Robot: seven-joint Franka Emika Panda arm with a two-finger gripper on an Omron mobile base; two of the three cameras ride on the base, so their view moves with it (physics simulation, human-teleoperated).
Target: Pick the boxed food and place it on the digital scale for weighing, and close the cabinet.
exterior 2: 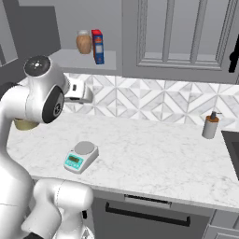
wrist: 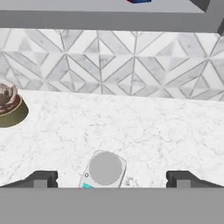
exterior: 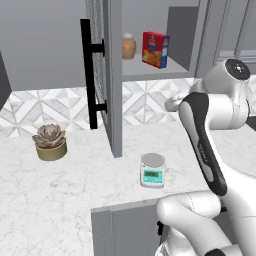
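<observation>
The red boxed food (exterior: 155, 49) (exterior 2: 97, 45) stands upright on the shelf of the open cabinet (exterior: 150, 71), next to a brown jar. The cabinet's glass-paned door (exterior: 112, 75) is swung out towards me, with its black bar handle (exterior: 87, 75) on the left. On the marble counter sits the digital scale (exterior: 153, 170) (exterior 2: 81, 156) (wrist: 104, 169), its round plate bare. My gripper (wrist: 112, 179) hangs over the counter, open and holding nothing, above the scale and well below the shelf. Its two fingertips (wrist: 43, 178) stand far apart.
A brown jar with a pale lid (exterior: 129, 46) (exterior 2: 84, 42) is left of the box. A potted succulent (exterior: 50, 141) (wrist: 6, 105) sits on the counter's left. A soap dispenser (exterior 2: 210, 125) stands at the right by the backsplash. Closed cabinets (exterior 2: 182, 37) hang to the right.
</observation>
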